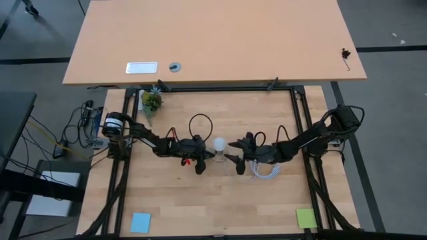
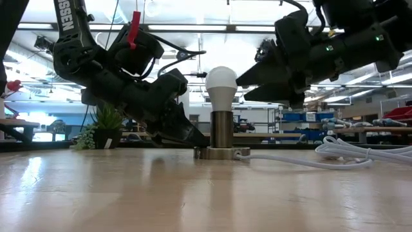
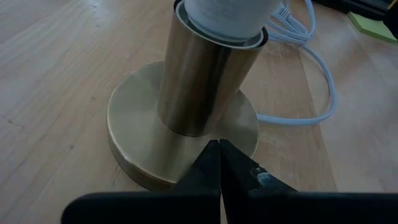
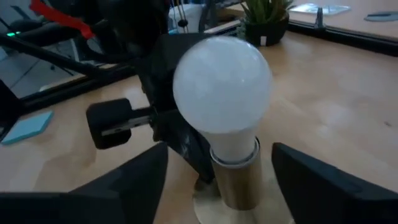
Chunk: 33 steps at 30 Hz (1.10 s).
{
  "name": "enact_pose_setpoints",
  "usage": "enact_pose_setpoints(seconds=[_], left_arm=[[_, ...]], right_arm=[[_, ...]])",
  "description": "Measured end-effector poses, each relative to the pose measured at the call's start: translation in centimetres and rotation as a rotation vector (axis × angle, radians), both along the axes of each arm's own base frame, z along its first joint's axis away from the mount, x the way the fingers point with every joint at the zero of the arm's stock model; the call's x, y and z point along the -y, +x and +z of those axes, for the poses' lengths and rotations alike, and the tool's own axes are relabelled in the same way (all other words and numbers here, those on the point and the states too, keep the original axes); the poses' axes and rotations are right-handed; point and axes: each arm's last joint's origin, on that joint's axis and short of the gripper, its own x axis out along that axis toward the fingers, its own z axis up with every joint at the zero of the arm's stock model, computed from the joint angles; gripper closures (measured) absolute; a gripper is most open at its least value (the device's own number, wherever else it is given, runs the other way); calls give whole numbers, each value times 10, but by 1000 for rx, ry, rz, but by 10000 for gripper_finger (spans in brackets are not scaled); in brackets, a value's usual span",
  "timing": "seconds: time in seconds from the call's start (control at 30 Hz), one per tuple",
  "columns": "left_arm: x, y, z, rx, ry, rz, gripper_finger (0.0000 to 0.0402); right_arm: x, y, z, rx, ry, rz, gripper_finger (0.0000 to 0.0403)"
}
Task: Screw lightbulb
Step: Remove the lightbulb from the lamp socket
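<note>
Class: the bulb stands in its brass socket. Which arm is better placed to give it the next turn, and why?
Probably the right. Its end effector is open, fingers pointing at the lightbulb, just short of it. The left end effector is shut, tips pressing the socket base, seemingly steadying it.

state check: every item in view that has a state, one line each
lightbulb: upright, seated in the socket, not gripped
brass socket: standing upright on its round base, on the table
left gripper: shut, tips pressed on the socket base
right gripper: open, fingertips just short of the bulb, not around it
white cable: loosely coiled beside the socket
</note>
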Motion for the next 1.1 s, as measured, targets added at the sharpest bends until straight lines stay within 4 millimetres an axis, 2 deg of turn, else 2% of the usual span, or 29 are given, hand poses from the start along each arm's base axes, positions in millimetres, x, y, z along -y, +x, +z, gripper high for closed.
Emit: enact_pose_setpoints(seconds=[0.1, 0.23, 0.53, 0.67, 0.8, 0.9, 1.1], left_arm=[[0, 0, 0, 0, -1, 0, 402], [0, 0, 0, 1, -3, -13, 402], [0, 0, 0, 1, 7, -23, 402], [0, 0, 0, 1, 7, -23, 402], [0, 0, 0, 1, 7, -22, 402], [0, 0, 0, 0, 6, -21, 402], [0, 0, 0, 0, 6, -20, 402]], right_arm=[[-2, 6, 9, 23, -5, 33, 85], [-1, 16, 32, 16, -10, 31, 74], [16, 41, 99, -358, -173, 36, 65], [28, 55, 117, -461, -94, 106, 64], [35, 71, 122, -545, 1, 164, 66], [36, 81, 113, -657, -28, 178, 66], [34, 100, 108, -754, -67, 195, 65]])
